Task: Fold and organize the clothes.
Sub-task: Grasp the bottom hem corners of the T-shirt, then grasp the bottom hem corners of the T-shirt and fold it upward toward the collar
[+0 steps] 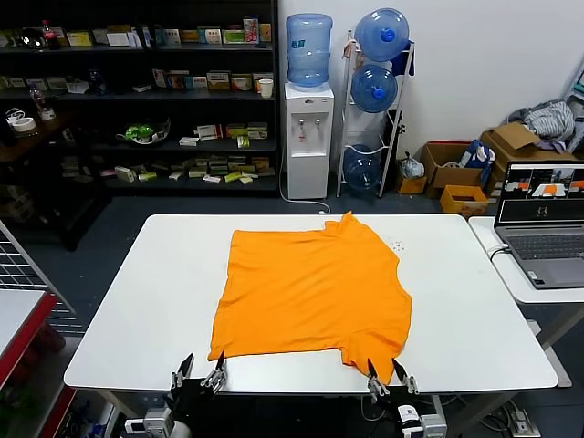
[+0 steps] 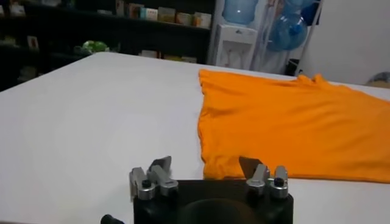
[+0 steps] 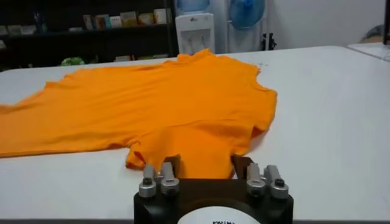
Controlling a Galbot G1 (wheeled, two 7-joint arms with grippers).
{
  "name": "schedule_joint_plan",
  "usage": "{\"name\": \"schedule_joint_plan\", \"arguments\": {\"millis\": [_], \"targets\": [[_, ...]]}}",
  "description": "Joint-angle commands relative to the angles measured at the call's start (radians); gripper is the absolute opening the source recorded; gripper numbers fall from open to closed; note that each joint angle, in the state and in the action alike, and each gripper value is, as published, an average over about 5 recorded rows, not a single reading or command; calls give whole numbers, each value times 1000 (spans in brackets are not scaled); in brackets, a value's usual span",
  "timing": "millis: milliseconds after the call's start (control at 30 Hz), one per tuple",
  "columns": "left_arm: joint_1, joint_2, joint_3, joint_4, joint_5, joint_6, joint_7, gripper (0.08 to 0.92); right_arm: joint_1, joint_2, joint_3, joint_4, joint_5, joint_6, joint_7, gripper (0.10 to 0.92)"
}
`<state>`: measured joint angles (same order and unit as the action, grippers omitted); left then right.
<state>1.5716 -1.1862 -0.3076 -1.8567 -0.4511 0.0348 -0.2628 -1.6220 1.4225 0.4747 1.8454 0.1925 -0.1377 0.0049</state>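
Bright orange short-sleeved cotton T-shirt (image 1: 315,290) spread flat mid white rectangular surface (image 1: 137,301), one sleeve reaching the near edge, left pincer (image 1: 200,373) spread at near edge by shirt's left corner, right pincer (image 1: 391,377) spread by its right corner

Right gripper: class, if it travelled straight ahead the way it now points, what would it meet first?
Most likely the orange T-shirt. The right gripper, jaws open at the table's near edge, faces the shirt's nearest sleeve corner. Depth is unclear, so it may skim just above the cloth.
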Motion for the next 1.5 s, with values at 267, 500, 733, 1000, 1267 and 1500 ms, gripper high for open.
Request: {"name": "schedule_joint_plan", "arguments": {"millis": [267,500,733,1000,1267,1500], "targets": [[-23,-13,30,37,18,-1,-2,451,-4,1,-1,5,-2,0,4,220],[-30,-19,33,43,22,-5,-2,243,-11,1,-2,15,1,8,6,124],[15,21,36,-37,1,-3,-29,91,-83,-48,-9,102,39,10,27,124],[152,89,0,-184,-73,0,-74,90,-272,-152,12,254,119,34,54,124],[229,99,-21,-261,-79,0,-100,90,-342,-176,24,324,147,55,65,124],[124,75,-29,-235,-50,-1,-85,90,-149,-133,-9,294,163,31,112,124]]}}
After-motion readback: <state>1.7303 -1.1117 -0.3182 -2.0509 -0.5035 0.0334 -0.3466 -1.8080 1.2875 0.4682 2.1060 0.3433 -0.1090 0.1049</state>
